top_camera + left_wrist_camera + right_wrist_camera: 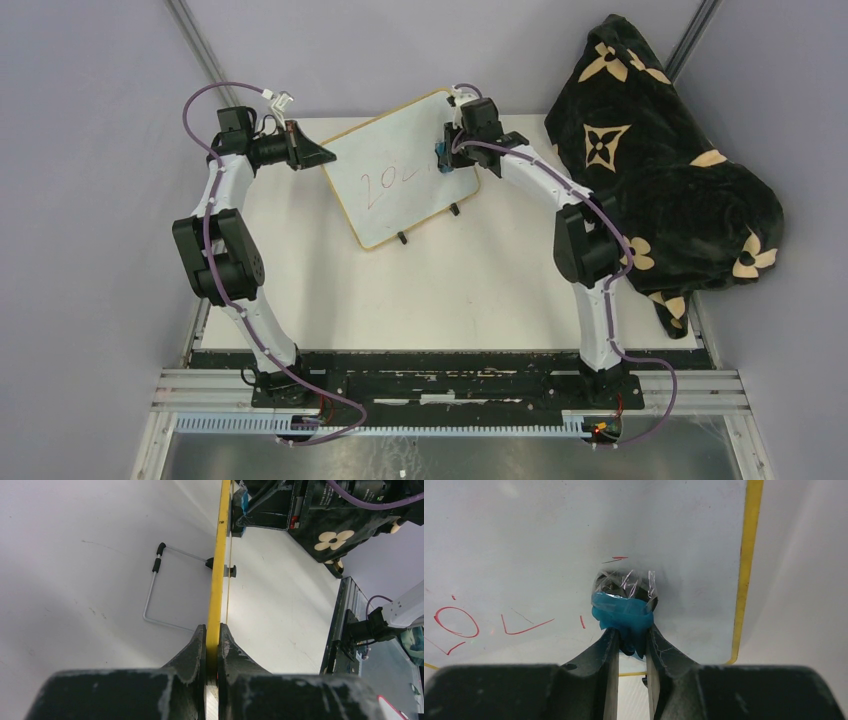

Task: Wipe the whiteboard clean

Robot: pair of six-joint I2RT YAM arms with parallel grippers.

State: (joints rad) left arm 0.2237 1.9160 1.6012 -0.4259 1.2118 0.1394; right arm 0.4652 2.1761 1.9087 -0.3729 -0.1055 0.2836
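The whiteboard stands tilted on the table with red digits on its face. My left gripper is shut on the board's left edge. In the left wrist view the yellow frame edge runs straight out from between the pinching jaws of that gripper. My right gripper is at the board's upper right. It is shut on a blue eraser wad with clear film on its tip, pressed against the board face. Red strokes lie left of the wad.
A black blanket with beige flower patterns is heaped on the table's right side, close behind the right arm. The board's wire stand and small black feet rest on the white table. Grey walls enclose the back and sides.
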